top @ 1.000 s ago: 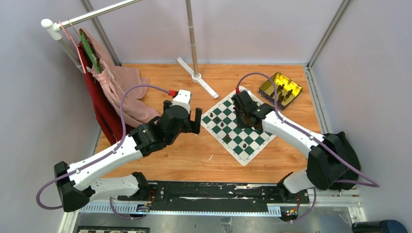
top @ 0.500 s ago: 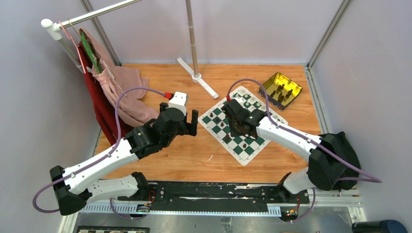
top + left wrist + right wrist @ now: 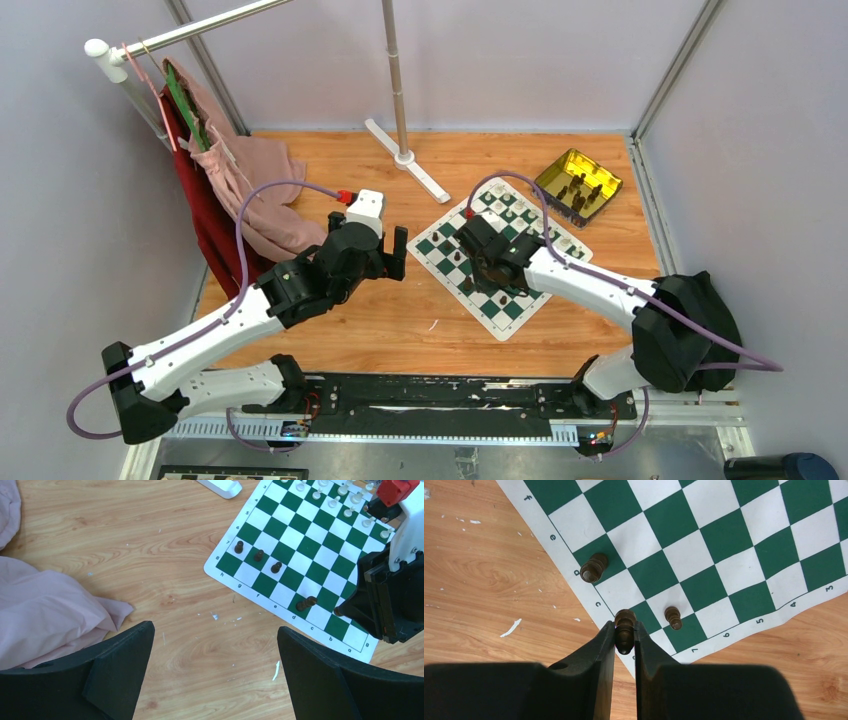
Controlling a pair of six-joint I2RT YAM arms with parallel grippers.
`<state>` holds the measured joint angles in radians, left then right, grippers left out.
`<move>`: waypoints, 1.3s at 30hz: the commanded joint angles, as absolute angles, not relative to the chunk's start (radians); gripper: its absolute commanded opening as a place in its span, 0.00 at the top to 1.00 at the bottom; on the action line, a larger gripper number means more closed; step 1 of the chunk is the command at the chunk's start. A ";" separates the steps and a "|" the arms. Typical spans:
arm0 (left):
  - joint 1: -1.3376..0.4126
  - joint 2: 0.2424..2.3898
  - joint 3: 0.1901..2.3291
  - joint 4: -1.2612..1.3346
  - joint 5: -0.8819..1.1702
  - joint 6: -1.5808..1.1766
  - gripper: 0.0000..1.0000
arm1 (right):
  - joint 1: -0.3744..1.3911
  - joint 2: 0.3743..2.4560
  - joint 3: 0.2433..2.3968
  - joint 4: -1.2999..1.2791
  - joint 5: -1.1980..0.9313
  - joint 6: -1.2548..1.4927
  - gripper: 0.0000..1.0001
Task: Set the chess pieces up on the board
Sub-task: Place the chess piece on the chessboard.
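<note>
**Right gripper [image 3: 625,626] clamped on a dark piece [image 3: 625,616] at the board's near edge**

On the right wrist feed I had the fingers pinched tight on that little brown piece. It sat upright over the board [image 3: 704,535], right where the white border met the green square by the "c". I couldn't tell if its base was touching the mat.

Two more dark pieces stood close by: a bigger one [image 3: 593,568] on the green square by the "d", and a pawn [image 3: 673,617] just to the right of the held piece.

My left gripper [image 3: 215,630] hung over bare wood beside the board with its fingers spread wide and nothing between them. From that camera I saw three dark pawns [image 3: 258,555] in a diagonal line near the "h" corner, and cream pieces [image 3: 330,495] along the far side. Overhead, the gold tin [image 3: 577,184] sat off the board's far corner with dark pieces in it.
</note>
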<state>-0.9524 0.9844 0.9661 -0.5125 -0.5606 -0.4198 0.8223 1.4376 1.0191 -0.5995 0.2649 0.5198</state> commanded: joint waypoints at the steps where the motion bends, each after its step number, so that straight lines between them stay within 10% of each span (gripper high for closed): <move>1: -0.959 0.978 0.946 -0.509 -0.561 -0.433 0.00 | 0.843 1.446 0.981 -0.602 0.274 0.545 1.00; 39: -0.959 1.033 0.949 -0.507 -0.571 -0.431 0.00 | 0.847 1.610 0.978 -0.472 0.247 0.493 1.00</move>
